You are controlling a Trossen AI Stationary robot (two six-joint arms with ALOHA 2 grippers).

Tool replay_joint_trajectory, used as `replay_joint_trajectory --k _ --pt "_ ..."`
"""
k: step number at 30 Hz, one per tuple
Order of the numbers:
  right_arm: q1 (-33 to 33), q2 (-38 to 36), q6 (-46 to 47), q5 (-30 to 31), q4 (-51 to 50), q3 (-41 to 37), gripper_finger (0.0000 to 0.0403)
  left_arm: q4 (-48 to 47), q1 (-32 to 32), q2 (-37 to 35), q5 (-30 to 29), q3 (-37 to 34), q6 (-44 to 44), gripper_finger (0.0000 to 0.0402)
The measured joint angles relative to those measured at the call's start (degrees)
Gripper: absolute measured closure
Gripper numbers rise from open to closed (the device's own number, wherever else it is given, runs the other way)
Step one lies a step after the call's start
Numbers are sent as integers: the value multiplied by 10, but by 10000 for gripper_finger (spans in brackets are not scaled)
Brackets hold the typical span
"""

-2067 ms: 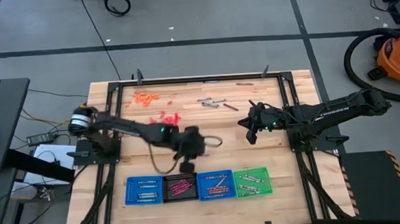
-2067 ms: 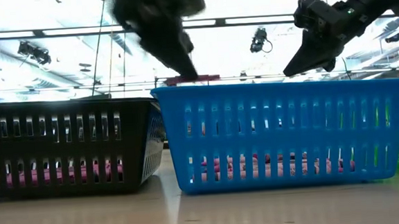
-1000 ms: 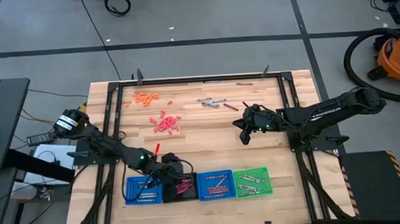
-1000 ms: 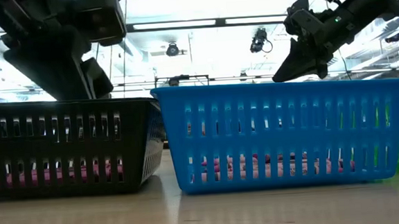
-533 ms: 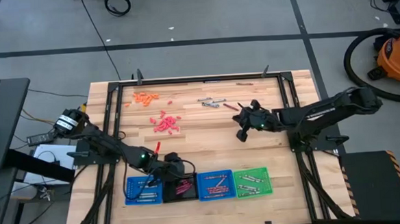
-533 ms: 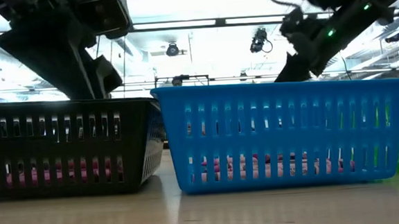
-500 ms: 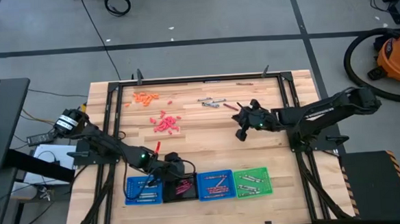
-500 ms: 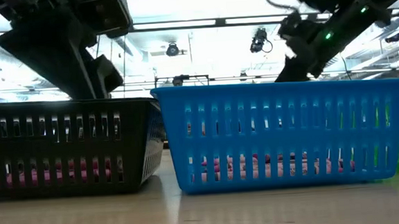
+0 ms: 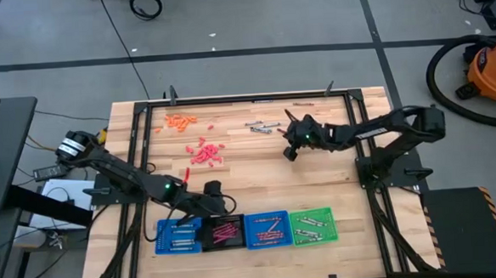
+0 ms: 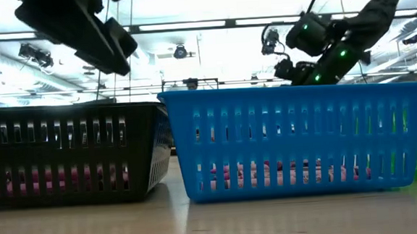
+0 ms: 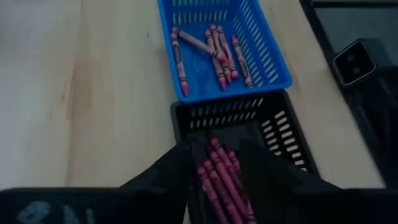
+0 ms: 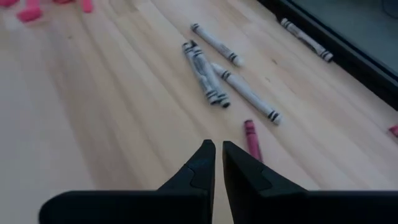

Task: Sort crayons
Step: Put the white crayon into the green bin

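Lighting is bright and even across the table [image 9: 259, 181] in the high view, with soft, short shadows. In the low view, ceiling strip lights [image 10: 188, 25] glare white and throw both arms into near silhouette. The left wrist view is soft, its own fingers [image 11: 168, 180] blurred. In the right wrist view, far crayons [image 12: 214, 45] lose focus.

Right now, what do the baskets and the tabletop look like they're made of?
Black basket and blue basket: look like molded plastic, with uniform colour, a slight sheen and slotted walls. Tabletop: looks like wood, pale planks with visible grain and seams, matte to satin finish.
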Motion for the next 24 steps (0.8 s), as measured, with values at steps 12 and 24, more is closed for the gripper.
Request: replay_joint_trajectory --k 12,24 --pt "-110 86 -57 -123 60 0 354 -20 35 3 -7 0 53 260" --pt "-115 106 -69 -89 94 0 245 -28 61 3 -4 0 84 260"
